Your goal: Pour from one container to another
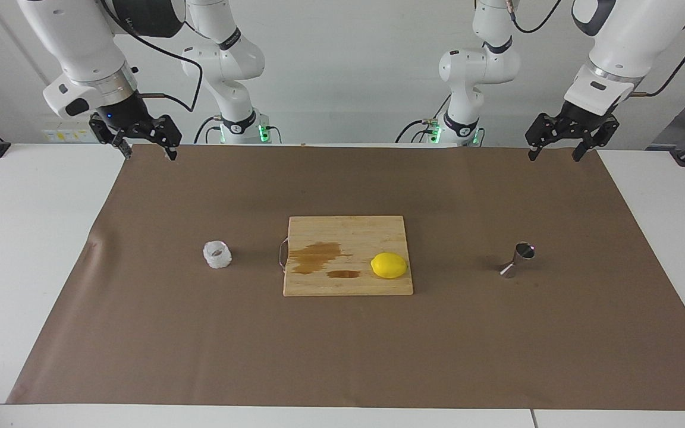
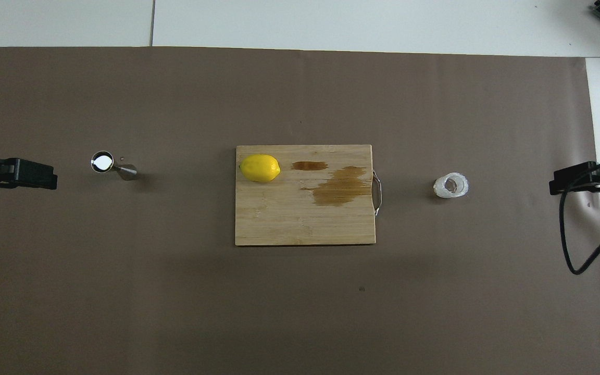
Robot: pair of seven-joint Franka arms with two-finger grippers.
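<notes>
The clear cut-glass tumbler (image 1: 217,254) stands upright on the brown mat toward the right arm's end of the table; it also shows in the overhead view (image 2: 451,186). The steel jigger (image 1: 518,260) stands upright on the mat toward the left arm's end; in the overhead view (image 2: 103,162) its top cup shines. My left gripper (image 1: 555,153) hangs open and empty in the air over the mat's edge near its base. My right gripper (image 1: 147,153) hangs open and empty over the mat's edge near its own base. Both are well apart from the containers.
A wooden cutting board (image 1: 348,229) with a metal handle lies mid-table between the containers, with brown wet stains (image 1: 317,258) and a lemon (image 1: 389,265) on it. A brown mat (image 1: 342,356) covers the white table.
</notes>
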